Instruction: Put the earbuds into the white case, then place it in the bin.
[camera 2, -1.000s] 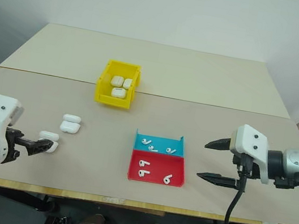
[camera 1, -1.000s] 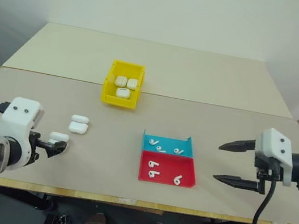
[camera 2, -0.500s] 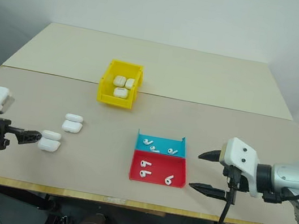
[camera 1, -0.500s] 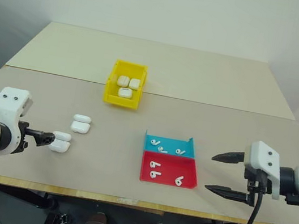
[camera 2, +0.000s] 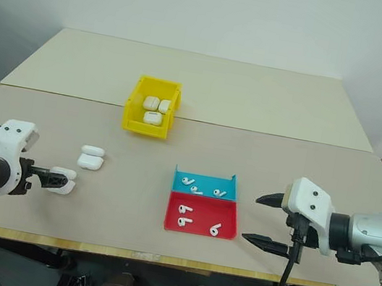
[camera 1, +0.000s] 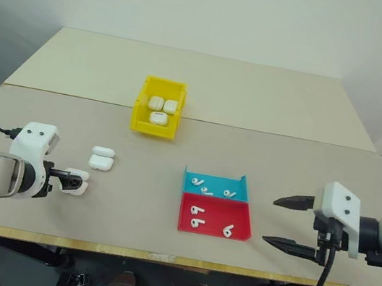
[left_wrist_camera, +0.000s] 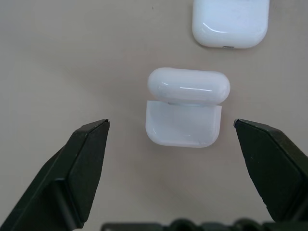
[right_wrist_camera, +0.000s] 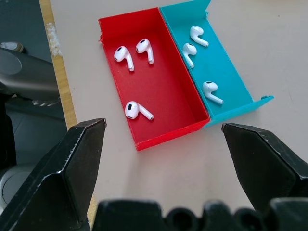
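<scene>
White case (left_wrist_camera: 184,111), lower left of the table (camera 1: 271,101), lid flipped up, lies framed between the wide-spread fingers of the left gripper (camera 1: 73,182), apparently lined up for a pick. Earbuds (right_wrist_camera: 134,53) sorted in red tray (right_wrist_camera: 163,91) and blue tray (right_wrist_camera: 226,84), centre-right; right gripper (camera 1: 286,221), jaws wide, empty, levelled at them. Bin (camera 1: 157,107), upper centre, holds three cases.

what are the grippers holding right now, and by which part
Nothing is held. The left gripper is open, its fingers either side of an open white case without touching it. The right gripper is open to the right of the red tray and blue tray.
</scene>
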You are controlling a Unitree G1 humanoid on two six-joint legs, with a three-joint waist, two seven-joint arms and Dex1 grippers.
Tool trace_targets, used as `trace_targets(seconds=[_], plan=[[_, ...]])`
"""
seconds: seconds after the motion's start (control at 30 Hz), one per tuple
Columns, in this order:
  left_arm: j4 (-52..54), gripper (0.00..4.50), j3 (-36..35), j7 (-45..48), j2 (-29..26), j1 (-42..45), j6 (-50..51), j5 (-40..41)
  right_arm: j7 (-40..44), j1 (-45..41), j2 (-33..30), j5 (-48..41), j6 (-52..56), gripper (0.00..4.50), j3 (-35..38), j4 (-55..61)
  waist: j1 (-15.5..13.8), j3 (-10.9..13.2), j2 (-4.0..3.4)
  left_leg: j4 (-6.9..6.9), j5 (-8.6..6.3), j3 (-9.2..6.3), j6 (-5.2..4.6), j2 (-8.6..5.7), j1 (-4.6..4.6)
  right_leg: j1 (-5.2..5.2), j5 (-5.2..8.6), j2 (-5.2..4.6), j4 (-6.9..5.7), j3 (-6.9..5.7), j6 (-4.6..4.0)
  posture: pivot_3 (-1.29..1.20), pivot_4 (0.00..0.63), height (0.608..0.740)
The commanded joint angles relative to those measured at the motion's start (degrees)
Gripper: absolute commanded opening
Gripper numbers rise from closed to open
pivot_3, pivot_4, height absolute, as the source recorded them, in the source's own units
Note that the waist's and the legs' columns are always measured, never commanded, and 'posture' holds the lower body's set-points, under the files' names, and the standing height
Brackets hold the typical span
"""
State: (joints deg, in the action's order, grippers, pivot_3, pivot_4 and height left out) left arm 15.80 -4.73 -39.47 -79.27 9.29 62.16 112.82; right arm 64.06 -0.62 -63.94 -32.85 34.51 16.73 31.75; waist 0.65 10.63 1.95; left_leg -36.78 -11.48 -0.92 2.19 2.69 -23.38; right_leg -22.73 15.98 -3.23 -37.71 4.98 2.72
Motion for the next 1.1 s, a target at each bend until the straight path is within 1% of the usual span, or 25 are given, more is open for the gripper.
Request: trace_targets(seconds=[0.03, 0.17, 0.27, 0.6, 1.1], plan=[[-1.12, 4.50, 1.81, -1.46, 1.43, 2.89, 0.77, 0.18, -0.32, 0.63, -0.22, -0.90, 0.60, 4.46, 2.64, 1.73, -0.01, 0.00, 0.00, 0.00, 0.00, 0.00, 0.00, 0.00, 0.01, 0.00, 0.00, 0.00, -0.01, 0.00, 0.00, 0.00, 0.150, 0.740], [-1.65, 4.50, 4.52, -3.17, 3.45, 5.53, 1.36, 0.18, -0.81, 0.85, -0.05, -1.18, 0.90, 4.46, 2.75, 2.12, -0.02, 0.00, 0.01, -0.01, 0.00, 0.00, 0.00, -0.01, -0.02, 0.00, 0.00, -0.01, 0.00, 0.00, 0.01, 0.00, 0.150, 0.740], [-1.93, 4.50, 5.21, -4.07, 5.02, 6.16, 1.32, 0.18, -1.36, 0.97, 0.17, -1.28, 1.22, 4.46, 2.94, 2.30, 0.01, 0.00, 0.01, -0.01, 0.00, 0.00, 0.00, -0.02, 0.00, 0.02, -0.01, -0.01, 0.01, 0.01, 0.02, 0.00, 0.150, 0.740], [-3.31, 4.50, 7.33, -8.10, 5.58, 7.92, 1.96, 0.18, -2.26, 1.26, 0.42, -1.38, 1.62, 4.46, 3.12, 2.56, -0.01, -0.01, 0.02, -0.02, 0.01, -0.01, 0.00, -0.03, 0.01, 0.03, -0.02, -0.01, 0.00, 0.02, 0.04, 0.00, 0.150, 0.740], [-4.66, 4.50, 9.25, -9.03, 7.78, 9.89, 2.21, 0.18, -3.11, 2.18, 0.22, -1.63, 2.39, 4.46, 3.91, 3.30, 0.00, -0.02, 0.03, -0.02, 0.01, -0.02, 0.01, -0.05, 0.01, 0.04, -0.02, -0.02, -0.01, 0.02, 0.05, 0.00, 0.150, 0.740]])
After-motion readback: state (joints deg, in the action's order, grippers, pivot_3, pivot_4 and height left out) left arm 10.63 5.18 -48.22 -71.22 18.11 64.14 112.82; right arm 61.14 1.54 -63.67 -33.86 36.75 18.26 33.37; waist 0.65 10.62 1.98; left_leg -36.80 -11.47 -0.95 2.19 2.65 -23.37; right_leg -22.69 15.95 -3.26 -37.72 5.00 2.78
